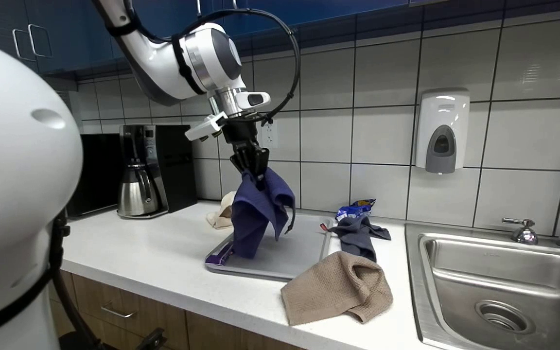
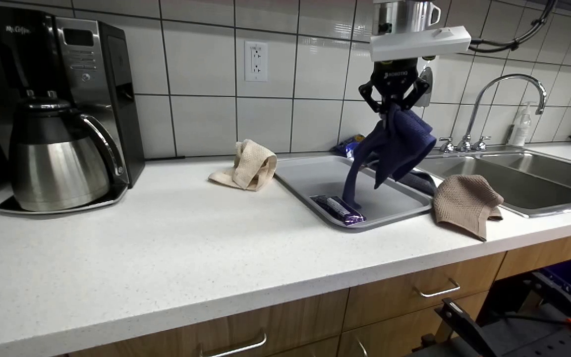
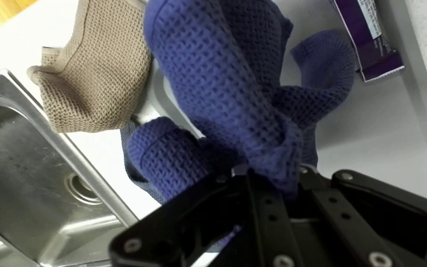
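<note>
**Blue cloth is hanging from the gripper, above the grey tray**

You are holding the cloth by a gathered bunch: the jaws are standing narrow, with only fabric between them. Because they are catching just that pinch, the rest is drooping in loose folds. The longest tail is curling beside the purple wrapped bar, seemingly reaching the tray. The bar is lying just inside the rim, which is probably hemming it in. The tray is resting flat on the counter. Between it and the sink, a dark cloth is lying crumpled, with a blue packet sitting behind it. A brown cloth is humping up near the counter's front edge, its own folds propping it. On the tray's opposite side, a cream cloth is lying rumpled. Farther along, the coffee maker is standing with its base supporting the carafe.
</note>
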{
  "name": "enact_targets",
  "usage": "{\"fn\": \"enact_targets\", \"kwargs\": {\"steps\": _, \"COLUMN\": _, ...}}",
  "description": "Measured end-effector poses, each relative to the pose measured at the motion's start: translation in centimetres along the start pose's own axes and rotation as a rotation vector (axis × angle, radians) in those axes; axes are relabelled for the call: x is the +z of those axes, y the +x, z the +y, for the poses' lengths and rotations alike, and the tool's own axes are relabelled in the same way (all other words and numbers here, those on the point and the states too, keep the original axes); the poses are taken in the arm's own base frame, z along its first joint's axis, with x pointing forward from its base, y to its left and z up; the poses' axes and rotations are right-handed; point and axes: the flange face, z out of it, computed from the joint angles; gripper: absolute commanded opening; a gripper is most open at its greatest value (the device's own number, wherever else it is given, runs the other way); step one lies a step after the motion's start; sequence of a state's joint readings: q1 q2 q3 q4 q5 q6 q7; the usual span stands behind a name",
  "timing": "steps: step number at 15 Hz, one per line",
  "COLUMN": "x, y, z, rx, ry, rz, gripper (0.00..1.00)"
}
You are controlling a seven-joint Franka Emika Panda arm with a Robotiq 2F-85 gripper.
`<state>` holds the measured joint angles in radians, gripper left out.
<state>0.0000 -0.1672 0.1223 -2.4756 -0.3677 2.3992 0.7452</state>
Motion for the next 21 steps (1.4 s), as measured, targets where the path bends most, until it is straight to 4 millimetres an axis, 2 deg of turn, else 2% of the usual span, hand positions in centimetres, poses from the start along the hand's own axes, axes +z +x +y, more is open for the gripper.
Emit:
{"fn": "enact_targets", "kwargs": {"steps": 11, "x": 5.9, "y": 0.5, "z": 0.8, "rx": 0.078, "ry": -0.052, "rz": -0.134, "gripper": 0.02}}
{"fn": "enact_targets", "kwargs": {"steps": 21, "x": 7.6, "y": 4.1, "z": 0.7, "rx": 0.149, "ry": -0.135, "rz": -0.240, "gripper": 0.02}}
